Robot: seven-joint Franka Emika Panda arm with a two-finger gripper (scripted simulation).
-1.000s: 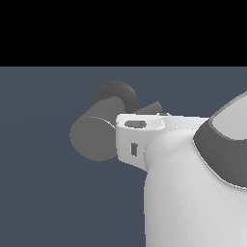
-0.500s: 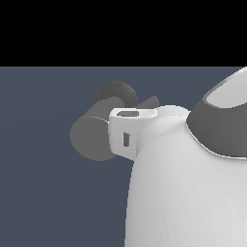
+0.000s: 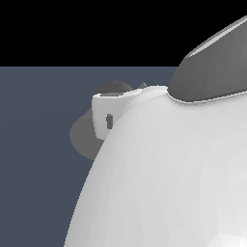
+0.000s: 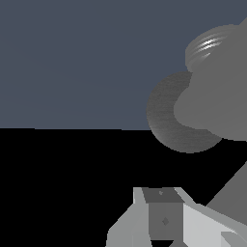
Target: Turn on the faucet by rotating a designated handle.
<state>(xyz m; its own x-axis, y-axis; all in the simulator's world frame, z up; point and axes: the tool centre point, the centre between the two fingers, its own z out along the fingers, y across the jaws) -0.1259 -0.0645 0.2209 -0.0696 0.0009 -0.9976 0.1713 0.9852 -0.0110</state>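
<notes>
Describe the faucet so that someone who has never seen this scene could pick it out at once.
In the wrist view, look past the pale gripper to the blue-grey floor. The faucet is the only fixture there: plain grey metal, thick rounded cylinders with a flat brushed round end, matte and darker than the white robot.

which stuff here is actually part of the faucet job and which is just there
Part of the job:
- faucet, grey, mostly hidden behind the arm in the exterior view
- gripper, only partly in frame
- handle: cannot be made out

Just there:
- robot arm, filling the exterior view
- blue-grey floor
</notes>
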